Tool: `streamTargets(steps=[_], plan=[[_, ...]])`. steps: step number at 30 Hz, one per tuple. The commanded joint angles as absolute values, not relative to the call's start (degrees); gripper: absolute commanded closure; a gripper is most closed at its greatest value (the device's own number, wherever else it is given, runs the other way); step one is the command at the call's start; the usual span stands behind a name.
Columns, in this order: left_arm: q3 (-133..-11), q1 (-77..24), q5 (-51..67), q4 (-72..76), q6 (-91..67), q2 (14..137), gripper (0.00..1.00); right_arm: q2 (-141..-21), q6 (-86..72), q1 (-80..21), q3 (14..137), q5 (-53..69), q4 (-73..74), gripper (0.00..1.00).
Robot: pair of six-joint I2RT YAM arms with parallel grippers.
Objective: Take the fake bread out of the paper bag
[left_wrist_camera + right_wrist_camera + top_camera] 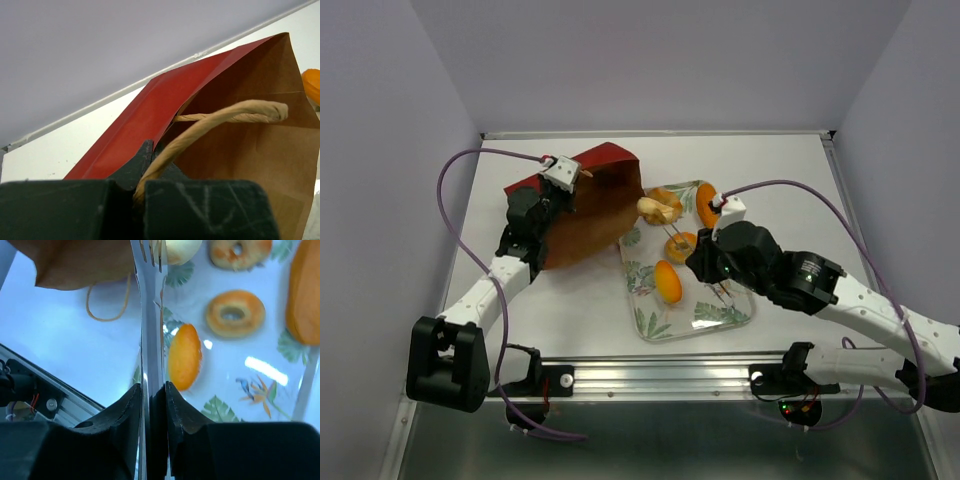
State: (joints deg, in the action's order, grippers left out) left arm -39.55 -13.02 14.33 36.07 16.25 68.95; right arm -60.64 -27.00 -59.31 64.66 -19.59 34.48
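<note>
While one paper bag (pixel 595 205) lies tipped on the counter (pixel 570 300) with its mouth toward the single leaf-patterned tray (pixel 650 325), five pieces of fake bread show in the right wrist view. They are a pale roll (pixel 182 247) at the tray's edge right by the bag's mouth, two ring-shaped buns (pixel 235 313), a small orange oval (pixel 185 357), and a larger orange loaf (pixel 305 290) at the far right. All five sit outside the bag.

Two twine handles show: one (pixel 215 117) is pinched in the closed jaws of the left gripper (pixel 150 172), the other (pixel 107 307) lies loose on the counter. The left arm reaches forward with its elbow bent, its wrist above the bag's raised red side.

The right arm comes in from the right across the tray's near corner. The right gripper (pixel 153 395) has its jaws clamped on a pair of metal tongs (pixel 150 315). The tongs' tips hold the pale roll.
</note>
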Motion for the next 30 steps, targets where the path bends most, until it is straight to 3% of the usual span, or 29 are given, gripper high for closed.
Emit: streamTargets(steps=[1,10,15,23,30], plan=[[-43.2,-12.8,9.9,38.8,14.1,68.7,1.0,-57.9,-42.3,-59.3,65.8,-26.8,52.3,0.98],[-50.6,-12.8,1.5,32.8,5.4,69.2,1.0,-58.0,-54.5,-58.8,65.6,-23.5,67.8,0.91],[-58.5,-12.8,-3.8,23.1,-1.8,70.7,1.0,-56.6,-56.1,-58.8,64.3,-19.7,68.4,0.78],[-61.3,-12.8,-11.1,16.3,-13.0,70.5,1.0,-57.8,-56.2,-58.3,63.9,-17.9,67.9,0.62],[-59.0,-12.7,-13.8,16.0,-17.0,71.4,1.0,-59.5,-54.4,-58.3,65.0,-16.1,66.1,0.56]])
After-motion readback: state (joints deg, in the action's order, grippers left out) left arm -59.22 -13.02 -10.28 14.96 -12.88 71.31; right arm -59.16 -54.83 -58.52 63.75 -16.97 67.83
